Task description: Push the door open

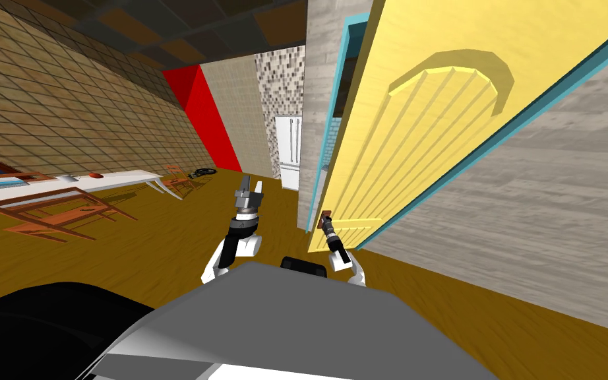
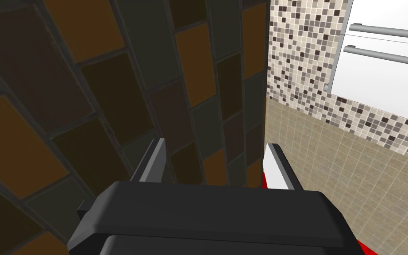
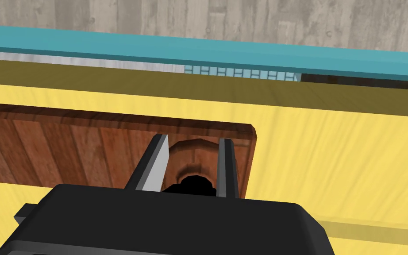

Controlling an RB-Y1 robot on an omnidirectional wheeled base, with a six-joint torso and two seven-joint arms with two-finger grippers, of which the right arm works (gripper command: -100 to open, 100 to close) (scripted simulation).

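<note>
I'm clamping the right gripper on the knob of the yellow door, ahead-right.
The rounded black knob is sitting on a wood-grained plate (base hidden behind the gripper body); left gripper is hanging released.
</note>
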